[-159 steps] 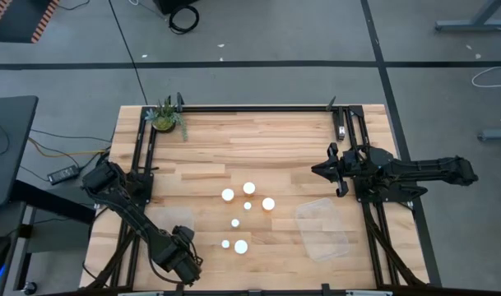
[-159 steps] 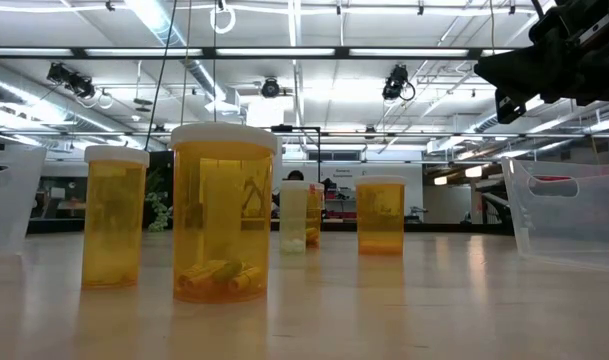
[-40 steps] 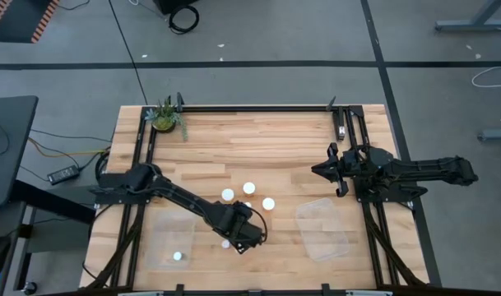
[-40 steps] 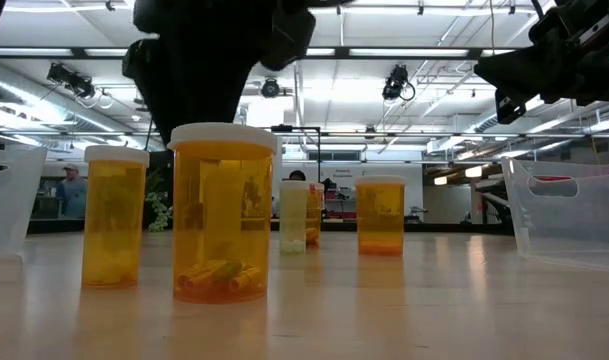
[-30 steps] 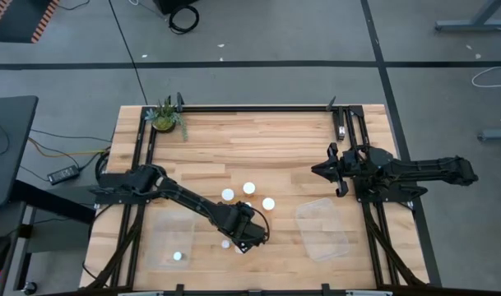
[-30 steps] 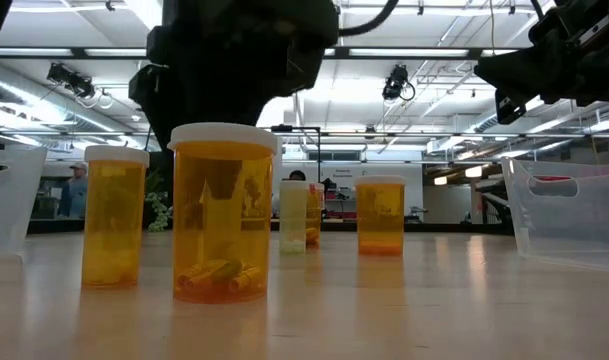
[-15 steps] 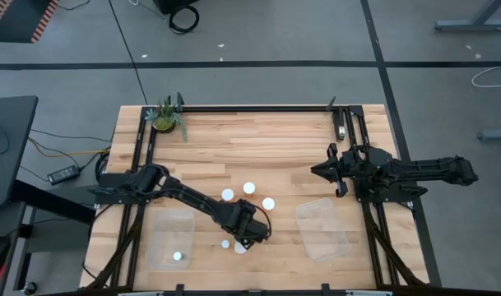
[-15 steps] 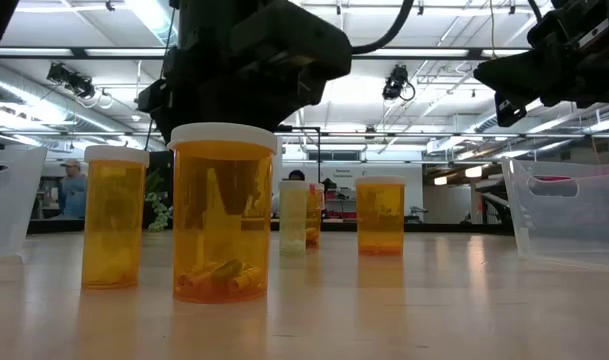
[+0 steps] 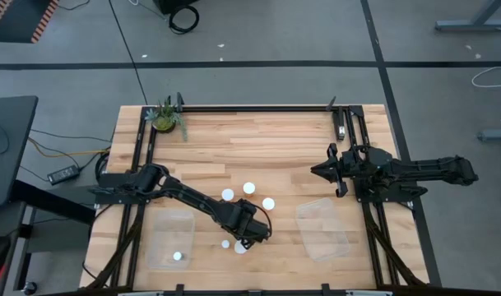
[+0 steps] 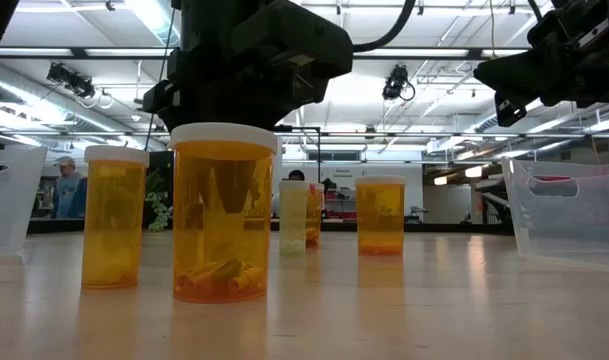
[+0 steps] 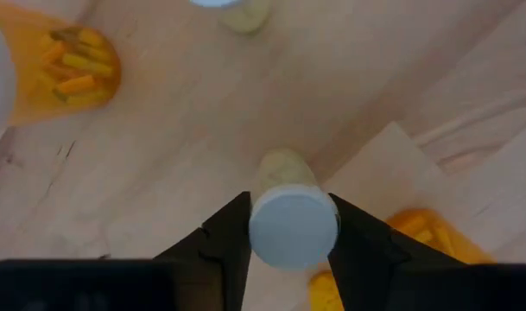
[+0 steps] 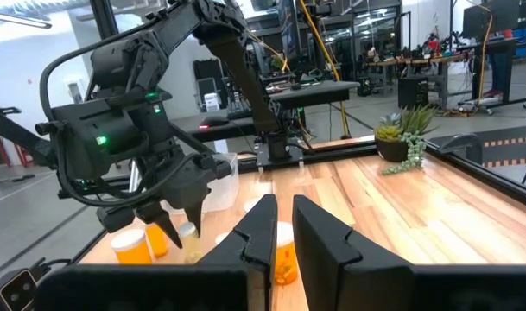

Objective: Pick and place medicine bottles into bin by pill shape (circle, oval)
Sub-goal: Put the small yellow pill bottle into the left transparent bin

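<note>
— Where is the left gripper [image 9: 248, 234]?

— Reached out over the middle of the worktop [image 9: 266, 148], toward its front edge, in among the medicine bottles [image 9: 248, 189]. The left wrist view shows its two dark fingers [image 11: 224, 238] on either side of a narrow pale bottle [image 11: 290, 223] with a white cap, standing upright on the wood. The fingers look pressed to the cap's sides, grasping it.

— And the rest of the bottles?

— Three white caps sit just beyond the gripper toward the back edge, two more just in front of it. One cap [image 9: 177, 256] lies inside the clear left bin [image 9: 169, 220] near the front-left corner. In the low view a wide orange bottle [image 10: 223, 212] with oblong pills at its bottom stands nearest, a narrower orange one [image 10: 114, 216] beside it.

— The right arm?

— It waits above the worktop's right edge. The right gripper [image 12: 282, 226] has its fingers nearly together, holding nothing. The clear right bin [image 9: 324, 228] sits near the front-right corner. A potted plant [image 9: 165, 117] stands at the back-left corner.
</note>
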